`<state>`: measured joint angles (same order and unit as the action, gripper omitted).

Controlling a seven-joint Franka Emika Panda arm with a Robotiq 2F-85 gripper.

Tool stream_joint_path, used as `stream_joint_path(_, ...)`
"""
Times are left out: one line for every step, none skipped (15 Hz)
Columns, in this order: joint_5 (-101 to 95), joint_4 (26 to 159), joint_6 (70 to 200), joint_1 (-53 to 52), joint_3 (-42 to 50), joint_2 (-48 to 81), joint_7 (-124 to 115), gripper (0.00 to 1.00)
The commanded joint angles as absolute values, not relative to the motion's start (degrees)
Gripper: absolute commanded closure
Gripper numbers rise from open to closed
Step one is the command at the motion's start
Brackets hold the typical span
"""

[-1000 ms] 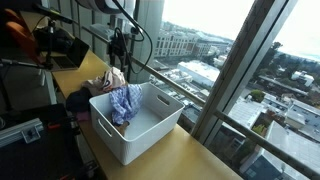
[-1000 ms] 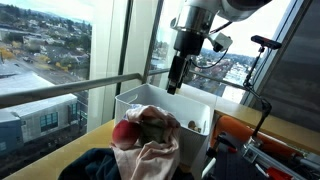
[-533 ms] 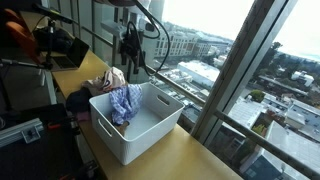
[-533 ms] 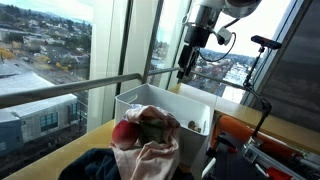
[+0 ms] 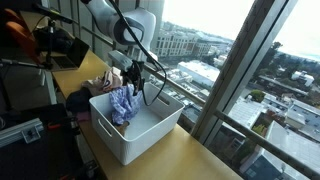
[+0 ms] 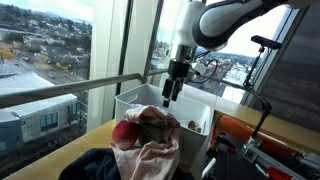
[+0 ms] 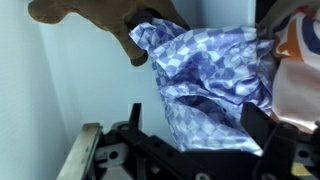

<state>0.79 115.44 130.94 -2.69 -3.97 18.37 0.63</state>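
White bin [image 5: 150, 138] on wooden table by window. Gripper [image 5: 136, 78] hangs above bin's cloth-filled end, over blue checked cloth [image 5: 124, 103]. Wrist view: fingers [image 7: 90, 150] spread wide, nothing clasped, cloth [image 7: 210, 80] below inside bin. Clothes pile [image 6: 145, 135] heaped over bin's end wall; gripper [image 6: 170, 92] above bin interior.

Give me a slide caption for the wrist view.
Open claw hovering over a crumpled blue-checked cloth in a white bin.
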Motion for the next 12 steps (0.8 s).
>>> stream_joint_path(3.3, 110.1, 131.1, -2.1, -4.6, 25.6, 3.5, 0.0)
stream_joint_path(3.5, 109.5, 131.1, -2.1, -4.8, 27.0, 3.5, 0.0)
stream_joint_path(3.6, 108.9, 131.1, -2.1, -4.9, 28.3, 3.6, 0.0)
stream_joint_path(3.7, 108.5, 131.1, -2.1, -5.1, 29.5, 3.7, 0.0)
stream_joint_path(3.7, 108.1, 131.2, -2.1, -5.2, 30.7, 3.7, 0.0)
stream_joint_path(3.7, 107.7, 131.3, -2.0, -5.3, 31.7, 3.9, 0.0)
stream_joint_path(3.7, 107.2, 131.3, -1.8, -5.2, 32.7, 4.0, 0.0)
stream_joint_path(3.9, 106.7, 131.2, -1.5, -5.2, 33.7, 4.2, 0.0)
stream_joint_path(4.2, 106.3, 131.0, -1.1, -5.2, 34.2, 4.8, 0.0)
stream_joint_path(4.6, 105.9, 130.7, -0.6, -5.2, 34.7, 5.5, 0.25)
stream_joint_path(4.7, 105.6, 130.5, -0.2, -5.1, 35.3, 5.8, 0.28)
stream_joint_path(4.9, 105.4, 130.1, 0.3, -5.1, 35.8, 6.2, 0.35)
